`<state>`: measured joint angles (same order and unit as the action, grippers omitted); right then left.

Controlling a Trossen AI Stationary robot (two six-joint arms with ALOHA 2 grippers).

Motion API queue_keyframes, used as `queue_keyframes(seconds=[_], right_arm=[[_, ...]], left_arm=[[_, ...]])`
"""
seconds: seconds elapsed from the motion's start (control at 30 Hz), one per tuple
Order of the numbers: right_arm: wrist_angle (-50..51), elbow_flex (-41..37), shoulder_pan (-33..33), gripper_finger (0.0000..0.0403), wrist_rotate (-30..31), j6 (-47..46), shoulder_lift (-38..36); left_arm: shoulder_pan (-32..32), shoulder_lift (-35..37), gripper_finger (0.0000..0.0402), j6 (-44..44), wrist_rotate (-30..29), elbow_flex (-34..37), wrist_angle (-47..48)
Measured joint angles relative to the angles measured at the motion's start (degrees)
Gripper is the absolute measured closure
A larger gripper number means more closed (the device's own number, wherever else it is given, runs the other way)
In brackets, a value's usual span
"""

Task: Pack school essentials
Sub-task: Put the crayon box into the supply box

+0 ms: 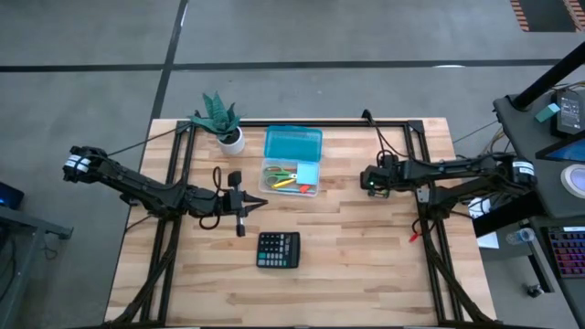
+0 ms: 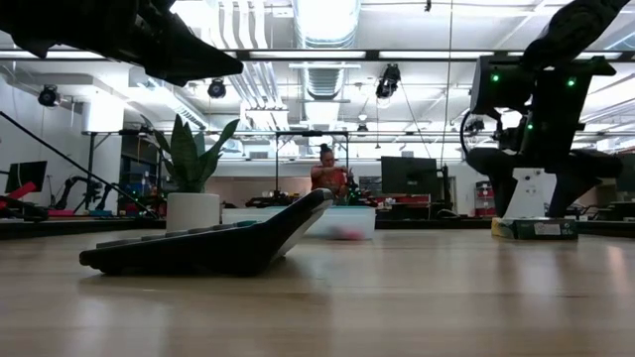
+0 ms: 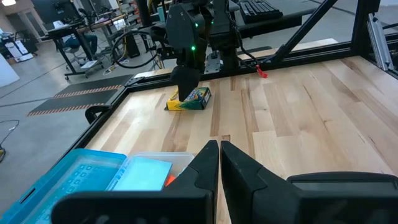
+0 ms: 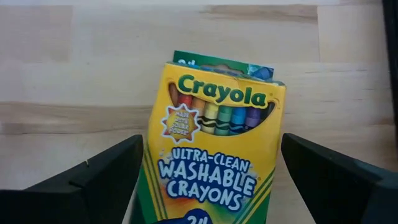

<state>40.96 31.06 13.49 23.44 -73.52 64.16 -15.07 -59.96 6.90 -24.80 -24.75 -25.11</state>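
Beyond the pale wooden table lay a grey concrete floor crossed by dark lines, while the open workshop behind showed white ceiling ducts, hanging lamps, desks with monitors and a seated person.

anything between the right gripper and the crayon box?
Nothing visible. The right gripper is open directly over the crayon box, one finger on each side of it, with only bare table around it.
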Motion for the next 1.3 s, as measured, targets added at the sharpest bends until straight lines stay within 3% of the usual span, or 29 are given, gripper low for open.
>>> queue_keyframes(seconds=[0.73, 0.93, 1.3], right_arm=[[-5.7, 0.1, -0.2, 0.0040, -0.8, 3.3, 9.6], [-5.9, 0.2, -1.0, 0.0076, -0.8, 4.9, 9.1], [-8.2, 0.1, -2.4, 0.0081, 0.2, 15.4, 3.9]], left_arm=[[0.0, 0.0, 0.0402, 0.0, 0.0, 0.0, 0.0], [0.0, 0.0, 0.0402, 0.0, 0.0, 0.0, 0.0], [0.0, 0.0, 0.0402, 0.0, 0.0, 0.0, -0.3]])
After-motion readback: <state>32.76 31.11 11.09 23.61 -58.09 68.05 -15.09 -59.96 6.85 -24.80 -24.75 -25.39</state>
